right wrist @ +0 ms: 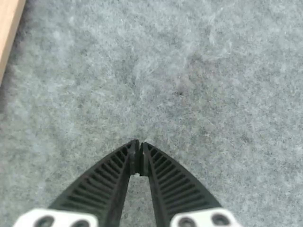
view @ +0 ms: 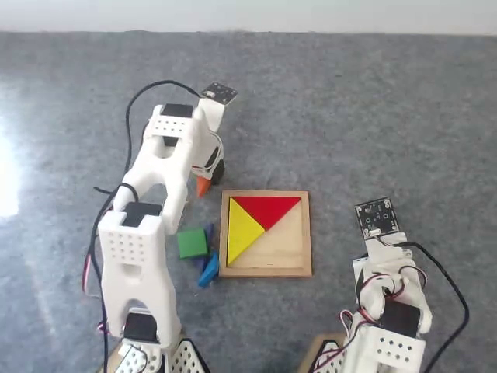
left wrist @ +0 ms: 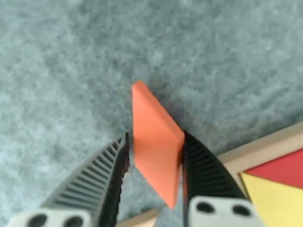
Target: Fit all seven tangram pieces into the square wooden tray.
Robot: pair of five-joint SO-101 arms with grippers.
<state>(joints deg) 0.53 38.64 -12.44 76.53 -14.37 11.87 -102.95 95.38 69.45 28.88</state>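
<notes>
Grey covering with a pale far edge
A grey, fuzzy, carpet-like covering (view: 373, 116) spreads across the whole table, mottled lighter and darker. A white strip (view: 248, 14) runs along its far edge. A bright patch of glare (view: 6, 183) lies on the covering at one side.

Grey carpet (view: 373, 101), pale wall (view: 248, 12) behind

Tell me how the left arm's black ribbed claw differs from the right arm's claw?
The left gripper clamps a flat orange tangram piece; the right gripper is shut on nothing. The left gripper sits beside a corner of the square wooden tray; the right gripper is over grey carpet, farther from the tray. Both have black ribbed fingers.
</notes>
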